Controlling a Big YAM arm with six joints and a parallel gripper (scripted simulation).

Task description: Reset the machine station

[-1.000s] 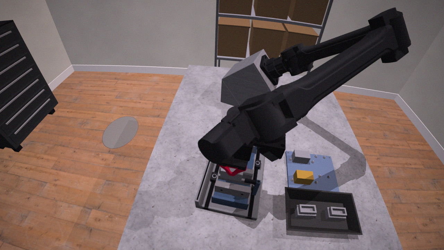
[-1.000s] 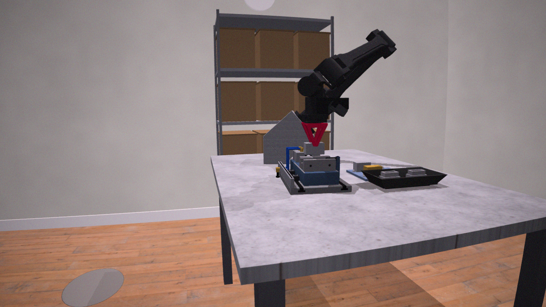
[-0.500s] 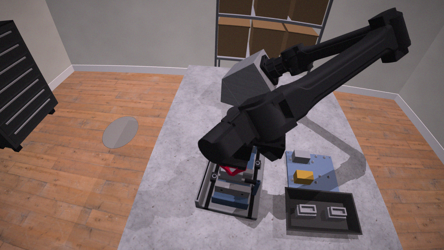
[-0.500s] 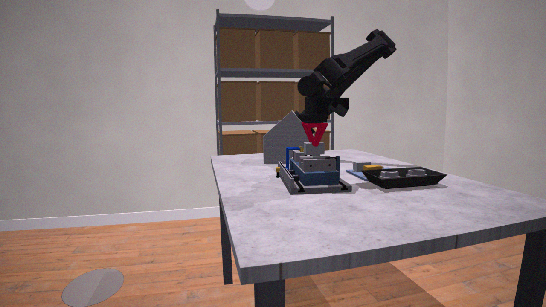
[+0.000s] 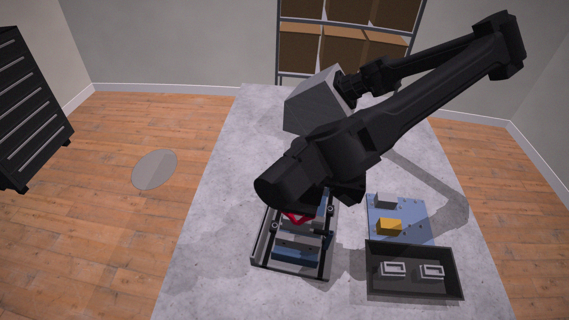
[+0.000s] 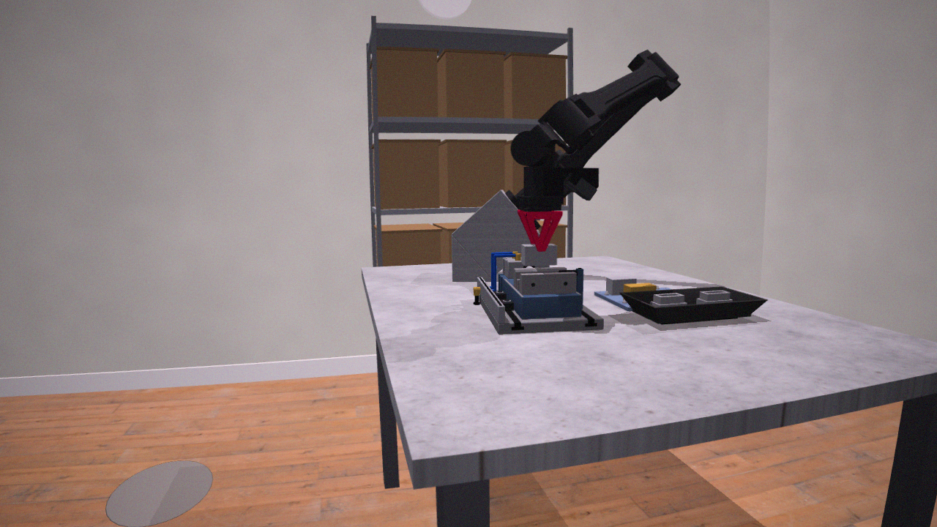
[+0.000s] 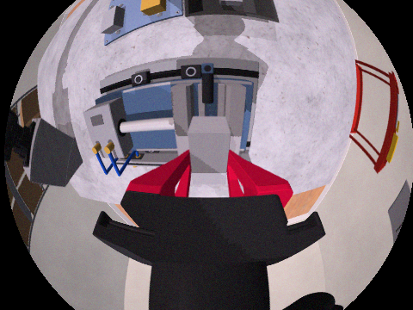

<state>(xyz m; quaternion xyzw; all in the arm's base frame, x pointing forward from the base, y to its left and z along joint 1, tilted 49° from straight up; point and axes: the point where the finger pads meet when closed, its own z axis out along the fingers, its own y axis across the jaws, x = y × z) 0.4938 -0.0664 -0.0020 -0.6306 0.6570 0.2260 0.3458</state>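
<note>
From afar, I grip a plain gray aluminum block (image 6: 538,255) (image 7: 209,144) in the red, tapered fingers (image 5: 297,218) (image 6: 541,249) above the gray-and-blue vise (image 5: 295,261) (image 6: 544,304) (image 7: 152,101); loading seems underway, the next move calling for careful alignment and lowering.

no visible change from the earlier top and exterior views to now, any shift of the arm (image 5: 342,147) (image 6: 566,124) (image 7: 210,284) or held gray block (image 6: 539,255) (image 7: 209,148) too small to tell
</note>
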